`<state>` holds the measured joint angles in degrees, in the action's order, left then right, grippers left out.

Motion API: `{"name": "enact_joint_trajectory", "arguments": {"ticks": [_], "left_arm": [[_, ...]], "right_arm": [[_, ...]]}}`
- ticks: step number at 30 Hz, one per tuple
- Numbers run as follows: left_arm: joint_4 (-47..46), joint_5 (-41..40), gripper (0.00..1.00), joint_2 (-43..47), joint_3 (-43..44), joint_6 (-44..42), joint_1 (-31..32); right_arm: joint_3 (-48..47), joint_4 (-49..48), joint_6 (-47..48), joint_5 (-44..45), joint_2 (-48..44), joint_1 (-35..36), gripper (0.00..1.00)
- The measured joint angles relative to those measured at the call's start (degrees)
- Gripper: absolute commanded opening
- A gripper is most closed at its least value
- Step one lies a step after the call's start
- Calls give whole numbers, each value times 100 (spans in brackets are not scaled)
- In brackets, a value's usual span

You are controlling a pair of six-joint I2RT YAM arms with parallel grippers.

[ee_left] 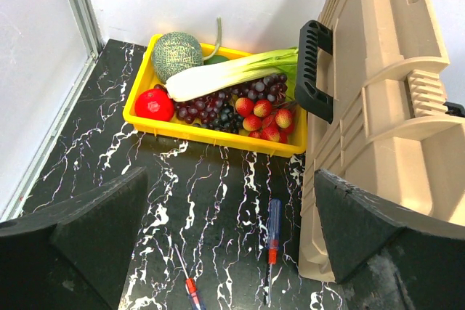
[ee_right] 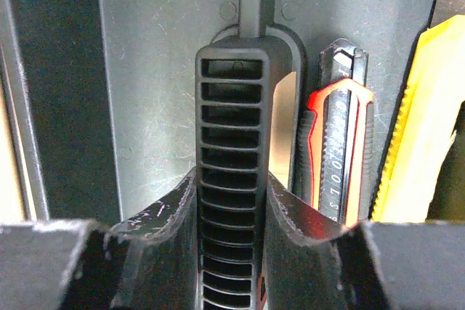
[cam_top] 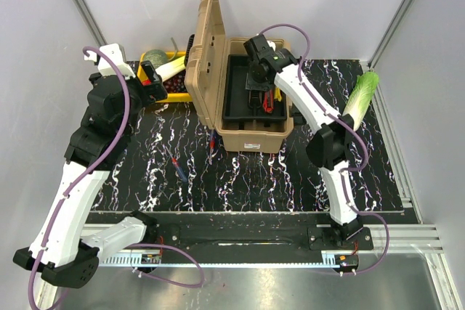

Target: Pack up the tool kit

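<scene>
The toolbox (cam_top: 256,140) stood open at the middle of the tabletop (cam_top: 240,179), its lid (cam_top: 202,49) upright on the left and the black tray (cam_top: 240,103) seated inside. The right fingers (ee_right: 166,231) were down in the tray, clenched on either side of the ribbed tray handle (ee_right: 232,136). Just right of that handle lay a red-and-black knife (ee_right: 340,150), and past it a yellow tool (ee_right: 425,121).

The left fingers (ee_left: 94,231) were spread wide and held nothing, hovering high above the tabletop near the crate (ee_left: 218,134). Below them a blue screwdriver (ee_left: 273,221) and a thinner screwdriver (ee_left: 191,288) lay loose near the box, not yet packed.

The tray looked like stiff, light moulded plastic, and its ribbing should give the pads some bite. The central handle seemed the right place to hold it, since a grip there should keep it level. If it tilted, the loose tools inside would likely slide.

The screwdrivers were probably light, hard and prone to roll. They would be best pinched across the thicker handle rather than the thin shaft. The lid looked rigid and bulky, and its outer edge or black carry handle (ee_left: 315,70) seemed the likeliest place to push it shut.
</scene>
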<state>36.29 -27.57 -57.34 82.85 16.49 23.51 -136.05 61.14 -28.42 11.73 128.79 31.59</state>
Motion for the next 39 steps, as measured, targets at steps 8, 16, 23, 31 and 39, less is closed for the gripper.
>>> {"name": "enact_joint_trajectory", "arguments": {"ticks": [8, 16, 23, 31, 39], "left_arm": [[0, 0, 99, -13, 0, 0, 0], [2, 0, 99, -68, 0, 0, 0], [2, 0, 99, -94, 2, -2, 0], [4, -2, 99, -129, 2, -4, 0], [4, -2, 99, -146, 4, -4, 0]], "right_arm": [[282, -168, -28, -146, -422, 0, 0], [474, -278, -149, -289, -411, -4, 0], [693, -350, -157, -284, -404, -26, 0], [944, -501, -155, -313, -282, -52, 0], [1095, -734, -162, -343, -267, -63, 0]]}}
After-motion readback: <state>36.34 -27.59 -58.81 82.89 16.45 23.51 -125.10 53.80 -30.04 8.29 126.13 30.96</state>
